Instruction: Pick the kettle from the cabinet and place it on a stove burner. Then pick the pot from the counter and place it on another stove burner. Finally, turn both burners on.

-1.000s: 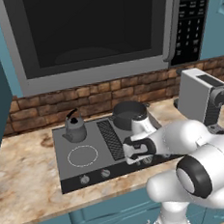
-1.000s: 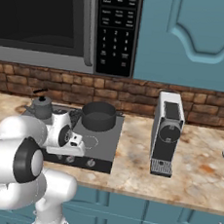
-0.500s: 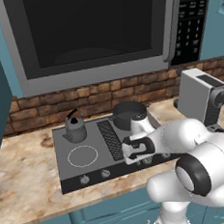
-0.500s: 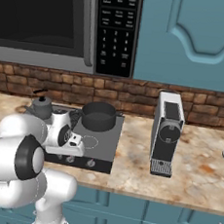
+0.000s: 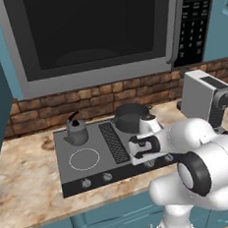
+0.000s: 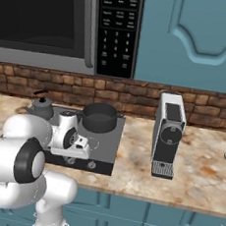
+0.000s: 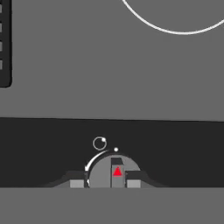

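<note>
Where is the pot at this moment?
The pot sits on the cooktop's rear right burner, in the left base view right of the kettle and before the brick wall.

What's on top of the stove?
A kettle and a pot sit on the back of the stove. The burner rings under them are covered.

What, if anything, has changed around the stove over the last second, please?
Nothing has visibly moved. The end effector stays low at the front edge of the stove, with its fingers on either side of a knob. I cannot tell whether they have closed on it. The kettle and pot remain on the back burners.
</note>
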